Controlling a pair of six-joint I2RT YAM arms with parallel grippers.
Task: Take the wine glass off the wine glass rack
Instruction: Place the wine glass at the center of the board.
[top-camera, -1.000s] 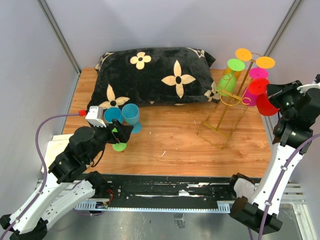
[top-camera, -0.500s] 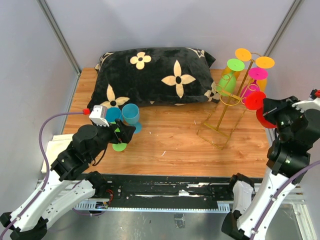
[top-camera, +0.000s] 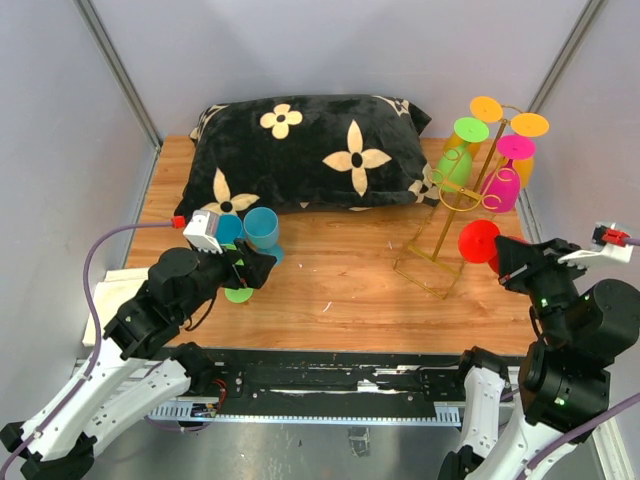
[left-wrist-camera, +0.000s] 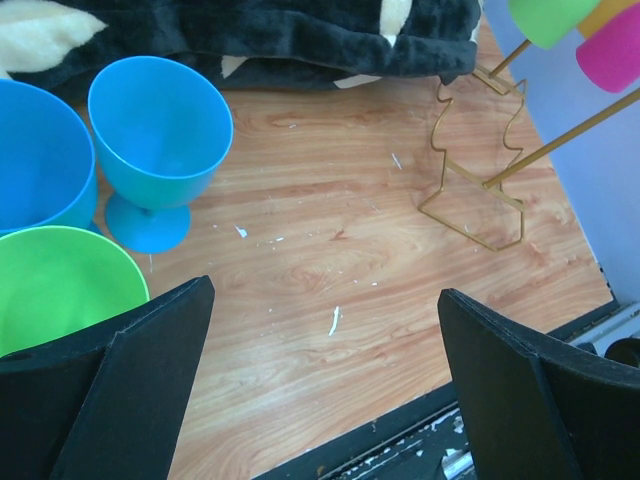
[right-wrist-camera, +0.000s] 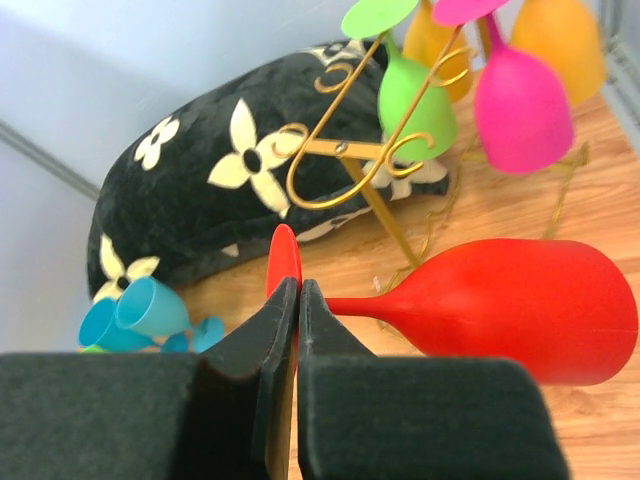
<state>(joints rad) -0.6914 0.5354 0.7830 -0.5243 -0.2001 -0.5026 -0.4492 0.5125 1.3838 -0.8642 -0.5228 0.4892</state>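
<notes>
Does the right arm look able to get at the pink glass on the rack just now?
Probably not yet: the right hand is shut on the red glass, though the pink glass hangs nearby, unobstructed.

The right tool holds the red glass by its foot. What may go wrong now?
1. The right tool pinches only the thin foot of the red wine glass, which lies sideways with its bowl far out; it may pivot or slip.
2. The glass is near the wine glass rack and the hanging pink glass; a careless swing might knock them.
</notes>
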